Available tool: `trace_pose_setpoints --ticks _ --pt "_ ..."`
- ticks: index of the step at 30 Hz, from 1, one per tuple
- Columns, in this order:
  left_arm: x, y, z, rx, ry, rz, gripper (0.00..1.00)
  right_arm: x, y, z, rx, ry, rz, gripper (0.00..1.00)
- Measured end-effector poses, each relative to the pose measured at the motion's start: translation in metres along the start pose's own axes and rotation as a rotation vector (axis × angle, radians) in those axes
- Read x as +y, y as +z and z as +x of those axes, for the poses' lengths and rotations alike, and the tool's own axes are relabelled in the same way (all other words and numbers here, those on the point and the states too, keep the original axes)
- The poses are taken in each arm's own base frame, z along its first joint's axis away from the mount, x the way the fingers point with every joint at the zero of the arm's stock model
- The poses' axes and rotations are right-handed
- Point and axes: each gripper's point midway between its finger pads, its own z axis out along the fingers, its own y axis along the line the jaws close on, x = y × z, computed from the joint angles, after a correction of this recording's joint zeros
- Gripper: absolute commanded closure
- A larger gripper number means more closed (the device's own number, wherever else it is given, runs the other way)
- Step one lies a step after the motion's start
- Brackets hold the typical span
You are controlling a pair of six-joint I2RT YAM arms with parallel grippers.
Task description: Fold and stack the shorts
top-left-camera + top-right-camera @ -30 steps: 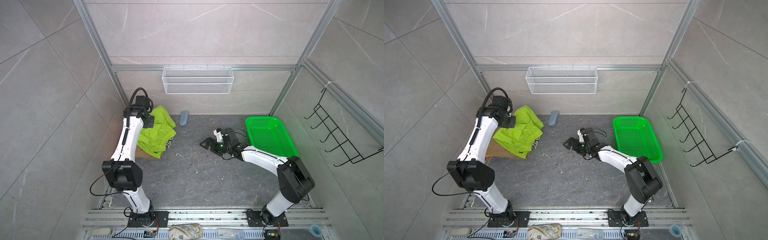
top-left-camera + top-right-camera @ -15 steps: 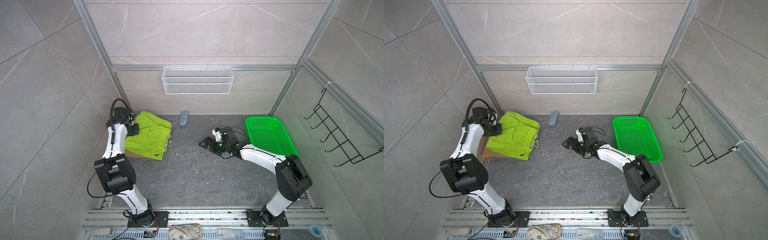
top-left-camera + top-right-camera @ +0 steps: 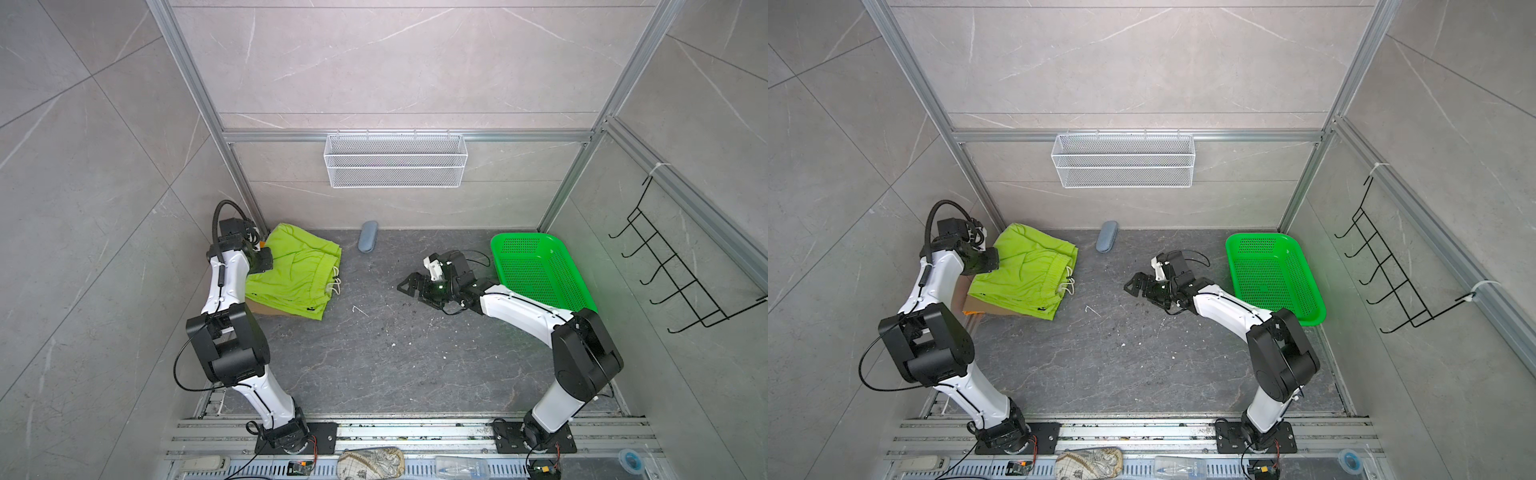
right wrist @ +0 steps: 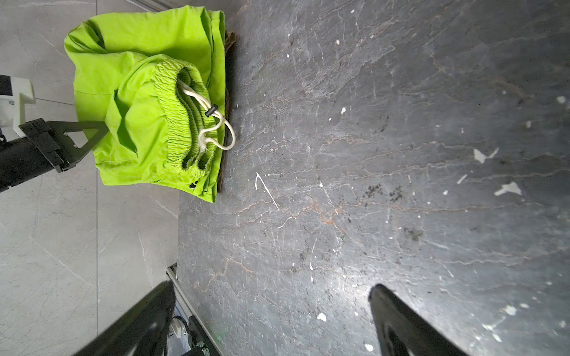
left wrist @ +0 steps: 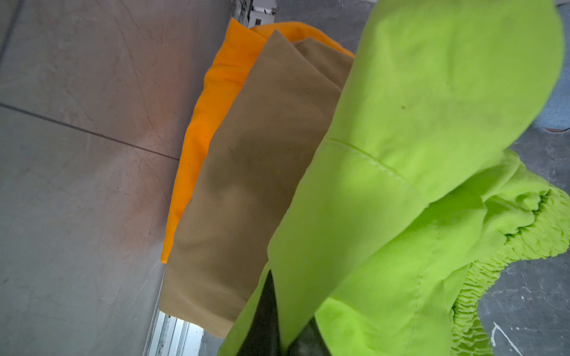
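Note:
The lime green shorts (image 3: 299, 274) (image 3: 1025, 274) lie on top of a pile at the back left, elastic waist and pale drawstring (image 4: 212, 129) facing the middle. Under them the khaki shorts (image 5: 256, 185) (image 3: 962, 291) and the orange shorts (image 5: 200, 129) (image 3: 971, 312) stick out toward the left wall. My left gripper (image 5: 287, 308) (image 3: 266, 259) (image 4: 103, 128) is shut on the lime green shorts' wall-side edge, with cloth pinched between its fingers. My right gripper (image 4: 271, 296) (image 3: 409, 286) (image 3: 1133, 286) hovers open and empty over bare floor right of the pile.
A bright green plastic basket (image 3: 536, 270) (image 3: 1271, 274) stands at the back right beside the right arm. A grey-blue case (image 3: 368, 241) lies against the back wall. A white wire basket (image 3: 395, 166) and a black hook rack (image 3: 681, 282) hang on the walls.
My left gripper has swung toward the left wall with the lime green shorts' edge, and the bunched cloth now lies flatter over the pile. The right arm has barely moved.

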Motion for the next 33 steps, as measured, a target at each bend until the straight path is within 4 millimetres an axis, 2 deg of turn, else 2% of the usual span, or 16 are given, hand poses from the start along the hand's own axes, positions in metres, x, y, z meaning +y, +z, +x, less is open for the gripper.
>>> trace_pose_setpoints --ticks 5,9,12,13,14,16,18,23,27,30,33 --pt "0.009 0.0 0.003 -0.019 -0.039 -0.012 1.0 -0.004 0.0 0.003 0.012 0.006 0.014 0.0" --pt "0.025 0.024 0.004 0.006 -0.102 -0.017 1.0 -0.008 0.0 0.005 0.015 -0.001 0.037 0.0" --pt "0.036 0.054 0.009 0.043 -0.154 -0.004 0.78 -0.011 0.0 0.005 0.016 -0.008 0.05 0.0" --pt "0.038 0.063 0.014 0.061 -0.175 0.0 0.59 -0.012 -0.001 0.005 0.015 -0.011 0.055 0.0" --pt "0.039 0.069 0.018 0.077 -0.194 0.004 0.02 -0.013 -0.001 0.005 0.013 -0.015 0.061 0.0" --pt "0.038 0.077 0.027 0.107 -0.223 0.019 0.0 -0.016 -0.006 0.005 0.005 -0.033 0.084 0.0" --pt "0.036 0.077 0.026 0.105 -0.248 0.046 0.0 -0.016 -0.014 0.003 -0.015 -0.062 0.112 0.0" --pt "0.019 0.054 0.012 0.026 -0.284 0.124 0.0 -0.006 -0.062 -0.017 -0.15 -0.205 0.197 0.01" --pt "-0.001 0.012 0.0 -0.087 -0.269 0.177 0.0 -0.004 -0.119 -0.044 -0.35 -0.309 0.33 0.0" --pt "-0.024 -0.028 -0.009 -0.22 -0.213 0.202 0.0 -0.019 -0.167 -0.061 -0.526 -0.353 0.485 0.01" --pt "-0.058 -0.064 -0.009 -0.368 -0.131 0.221 0.0 -0.051 -0.21 -0.071 -0.688 -0.381 0.697 0.01"
